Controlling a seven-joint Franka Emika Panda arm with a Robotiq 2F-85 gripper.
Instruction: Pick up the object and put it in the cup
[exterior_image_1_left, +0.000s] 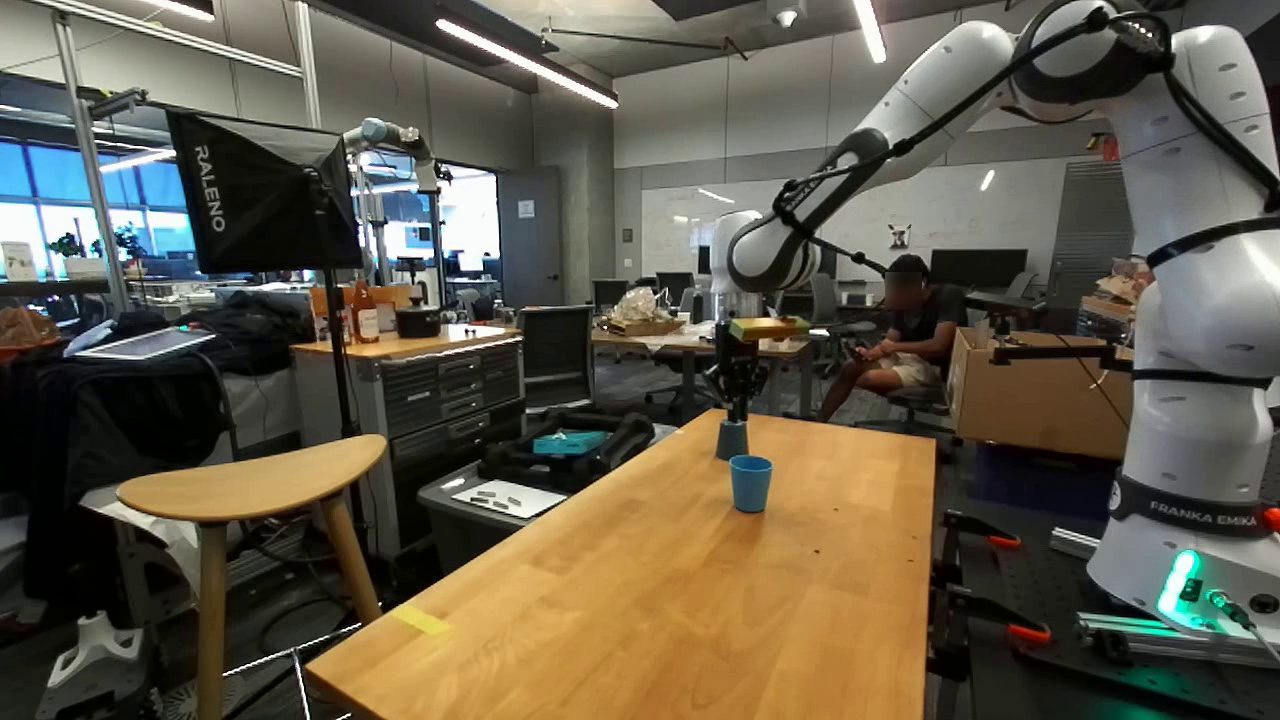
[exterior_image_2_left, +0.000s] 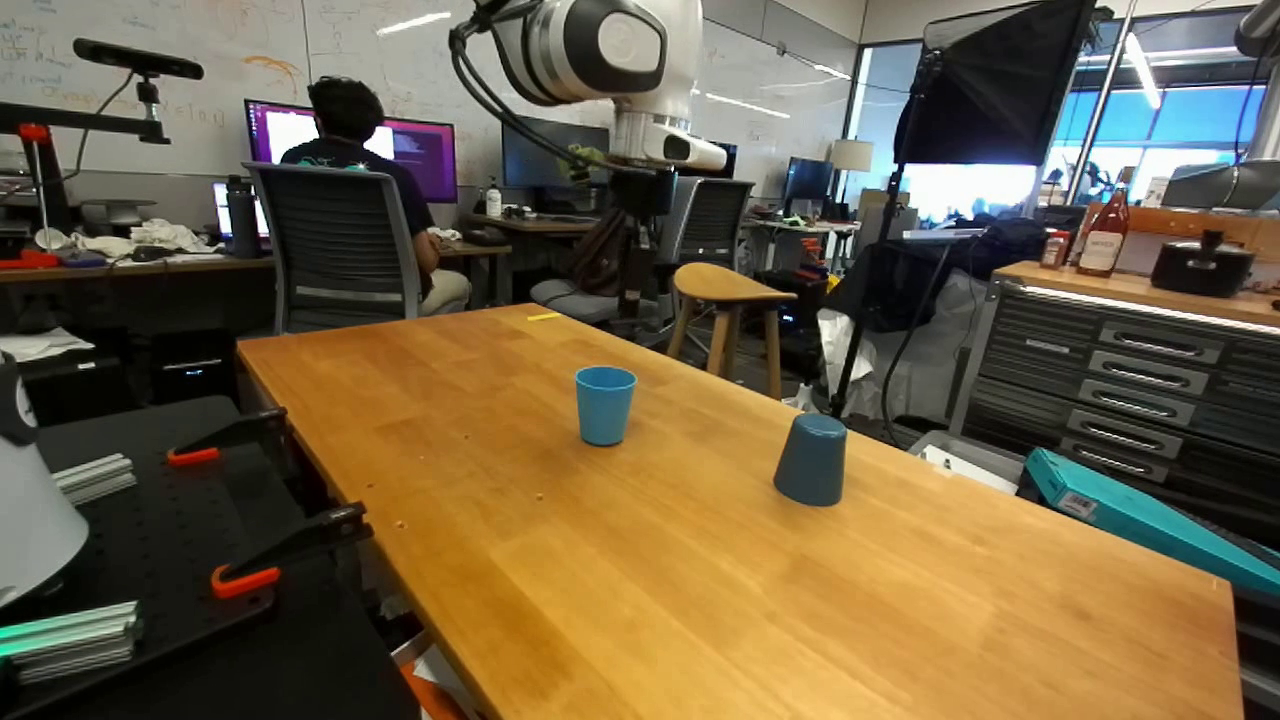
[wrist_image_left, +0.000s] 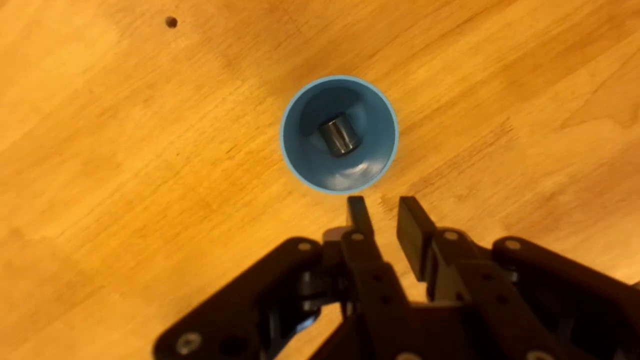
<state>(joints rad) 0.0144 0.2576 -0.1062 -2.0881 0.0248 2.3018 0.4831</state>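
Note:
The small light blue cup (exterior_image_1_left: 750, 484) stands upright on the wooden table. It also shows in an exterior view (exterior_image_2_left: 605, 406) and in the wrist view (wrist_image_left: 291, 137), where I look down into it. A short shiny dark metal cylinder (wrist_image_left: 340, 135) lies on its side inside the cup; the cup wall hides it in both exterior views. My gripper (wrist_image_left: 382, 202) hangs above the table close to the cup, its tips just below the cup's rim in the wrist view. Its fingers are apart with a narrow gap and nothing between them. It also shows in both exterior views (exterior_image_1_left: 737, 412) (exterior_image_2_left: 630, 300).
A darker blue-grey cup (exterior_image_2_left: 811, 460) stands upside down near the table's edge, a short way from the blue cup. It also shows in an exterior view (exterior_image_1_left: 732, 440), behind the gripper tips. The long wooden table (exterior_image_1_left: 640, 620) bears a strip of yellow tape. Clamps (exterior_image_2_left: 245, 580) sit along one edge.

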